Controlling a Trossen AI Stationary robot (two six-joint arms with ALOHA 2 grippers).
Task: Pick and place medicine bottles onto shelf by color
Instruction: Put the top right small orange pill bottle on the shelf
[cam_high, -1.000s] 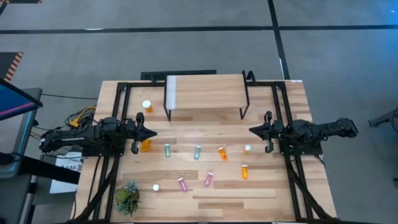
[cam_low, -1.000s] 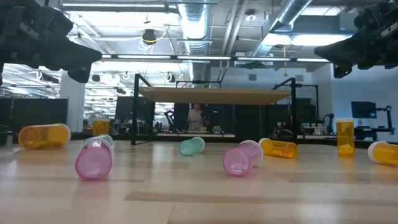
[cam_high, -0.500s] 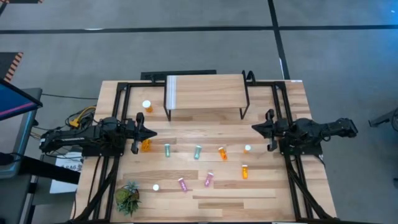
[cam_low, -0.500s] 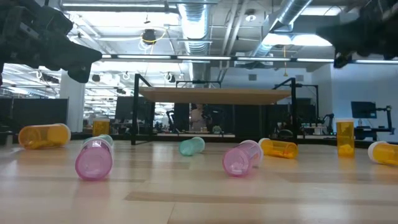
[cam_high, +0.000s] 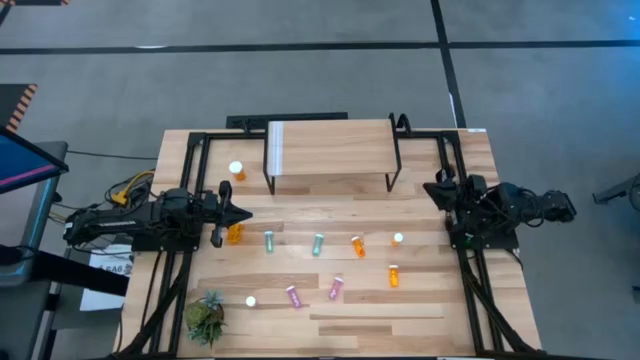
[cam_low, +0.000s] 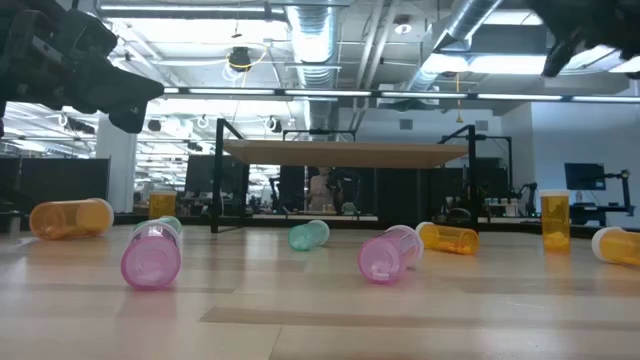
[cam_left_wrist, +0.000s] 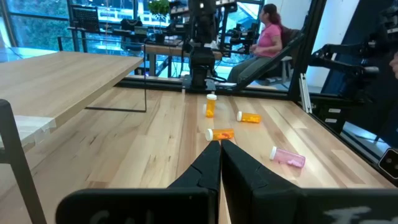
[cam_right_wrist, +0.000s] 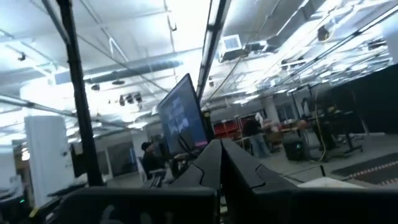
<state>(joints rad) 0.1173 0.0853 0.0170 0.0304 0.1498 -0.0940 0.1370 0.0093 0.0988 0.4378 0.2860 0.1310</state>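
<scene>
While both arms hang over the surface edges, I read my left pincer (cam_high: 246, 213) as pressed together with nothing in it, its fingers (cam_left_wrist: 214, 163) meeting in a point in the left wrist view. It hovers at the left side of the wooden surface (cam_high: 430, 300), just beside a wide orange bottle (cam_high: 234, 234) lying on its side. My right pincer (cam_high: 434, 189) is likewise closed and empty, raised at the right edge and tilted up, so its wrist camera sees only ceiling and room.

Outward from the left pincer, a teal-green bottle (cam_high: 269, 240) lies near the orange one, and a second teal-green bottle (cam_high: 318, 244) lies further toward the middle. An orange bottle (cam_high: 357, 246) lies beyond that, with a white-capped bottle (cam_high: 398, 238) standing near the right arm. Closer to the front edge lie another orange bottle (cam_high: 393, 275) and two pink bottles (cam_high: 336, 289) (cam_high: 294, 296), plus a white-capped one (cam_high: 250, 300) beside the small green plant (cam_high: 205, 317). One more orange bottle (cam_high: 237, 171) stands upright at the back left.

The shelf (cam_high: 335, 146) stands at the back centre on black legs, its top bare, with a pale panel (cam_high: 277, 148) at its left end. In the left wrist view, a person (cam_left_wrist: 264, 34) in pink sits beyond the surface.
</scene>
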